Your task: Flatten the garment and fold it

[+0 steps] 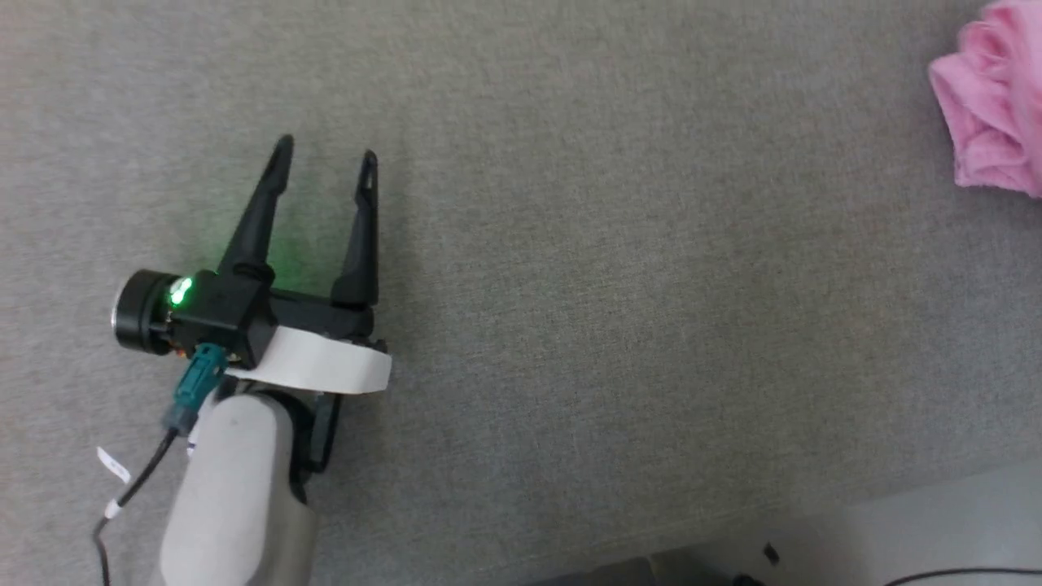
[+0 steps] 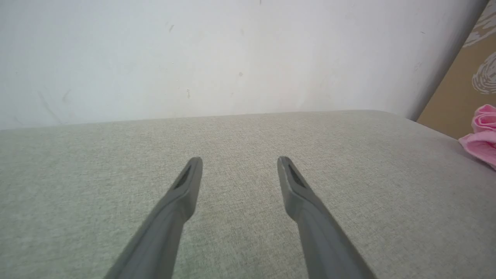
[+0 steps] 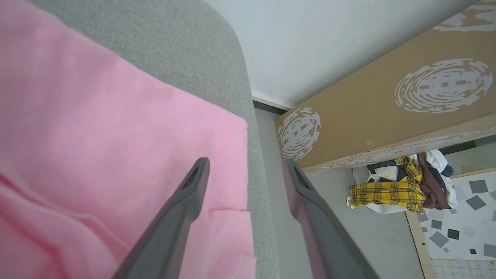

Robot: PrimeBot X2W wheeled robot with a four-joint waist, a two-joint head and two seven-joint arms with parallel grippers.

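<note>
Left end effector (image 1: 326, 150), open and empty, sits lower left in the head view, well apart from the pink shorts (image 1: 989, 98) bunched at the upper right edge. Right end effector (image 3: 245, 162), also open and holding nothing, hangs just over them, seemingly not touching, and is clearly the nearer.

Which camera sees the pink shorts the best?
The right wrist view: the pink shorts fill its left half, close up. The head view catches a bunched part at its top right edge; the left wrist view, a bit at its right edge.
</note>
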